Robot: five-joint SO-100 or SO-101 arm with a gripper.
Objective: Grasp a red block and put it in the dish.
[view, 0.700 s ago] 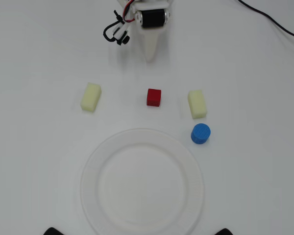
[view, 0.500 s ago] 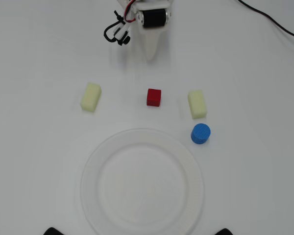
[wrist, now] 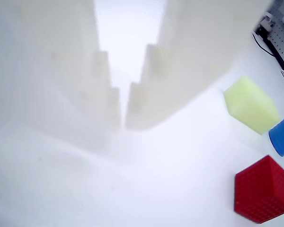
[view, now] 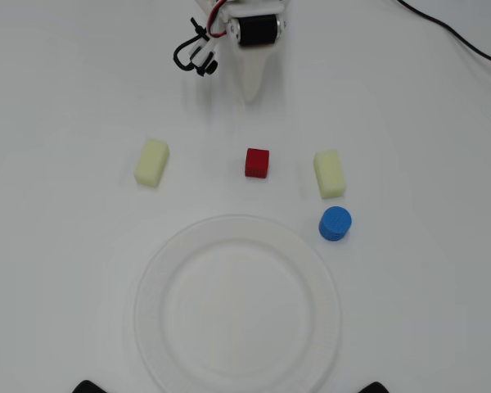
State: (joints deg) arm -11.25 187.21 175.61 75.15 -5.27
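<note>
The red block [view: 257, 162] is a small bright red cube on the white table, just above the dish in the overhead view. It also shows at the lower right of the wrist view [wrist: 263, 190]. The dish [view: 159, 262] is a large round white plate at the bottom centre, with nothing in it. My gripper [view: 252, 95] is at the top centre, pointing down toward the red block and well short of it. In the wrist view its white fingers [wrist: 104, 94] stand almost together, and the gripper [wrist: 124, 124] is shut and holds nothing.
Two pale yellow oblong blocks lie left [view: 152, 162] and right [view: 330, 173] of the red block; the right one shows in the wrist view [wrist: 251, 104]. A blue cylinder [view: 335, 223] stands by the dish's upper right rim. A black cable [view: 450, 33] crosses the top right.
</note>
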